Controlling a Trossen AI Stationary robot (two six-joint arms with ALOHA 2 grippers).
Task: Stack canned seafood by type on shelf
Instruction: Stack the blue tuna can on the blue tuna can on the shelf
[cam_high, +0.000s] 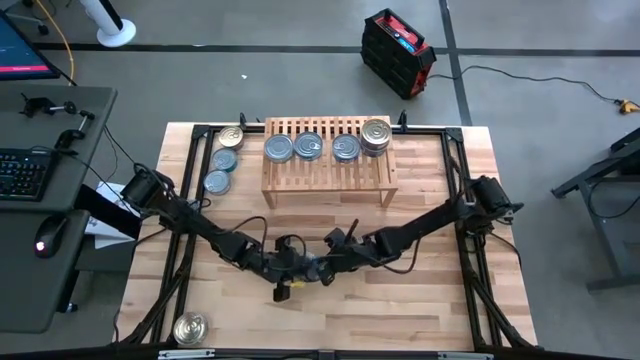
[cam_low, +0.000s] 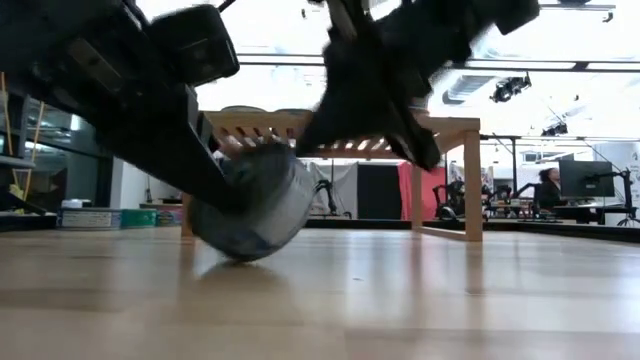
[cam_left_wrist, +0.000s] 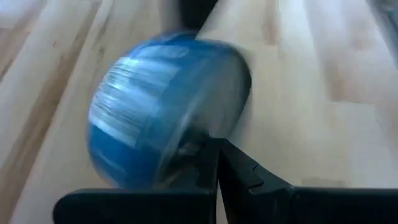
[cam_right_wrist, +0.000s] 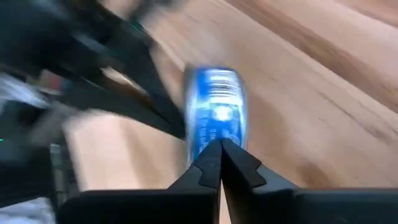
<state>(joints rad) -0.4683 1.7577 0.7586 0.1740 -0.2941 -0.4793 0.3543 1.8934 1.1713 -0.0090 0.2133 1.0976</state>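
Observation:
A blue-walled tin (cam_left_wrist: 155, 106) with a silver lid is tipped up on its rim on the tabletop, near the table's middle, between my two grippers. My left gripper (cam_left_wrist: 216, 146) is shut, and its tips are at the tin's lid side. My right gripper (cam_right_wrist: 221, 144) is shut and hangs just above and beside the tin (cam_right_wrist: 216, 112), touching nothing that I can see. The shelf (cam_high: 327, 185) stands at the far middle. It carries three single tins (cam_high: 309, 147) and a stack (cam_high: 376, 135) at its right end. My left gripper has its shut fingertips (cam_left_wrist: 208, 152) against the lower rim of the tin's lid face (cam_left_wrist: 205, 118), coming in slanting down from the table's left. Whether anything is caught between the tips I cannot tell. The tin leans tilted, and its lower rim (cam_low: 245, 255) is on the table.
Three tins (cam_high: 226, 159) lie on the table left of the shelf, and one more (cam_high: 189, 328) sits at the near left corner. Bare wood stretches between the shelf and the grippers, and on to the right edge.

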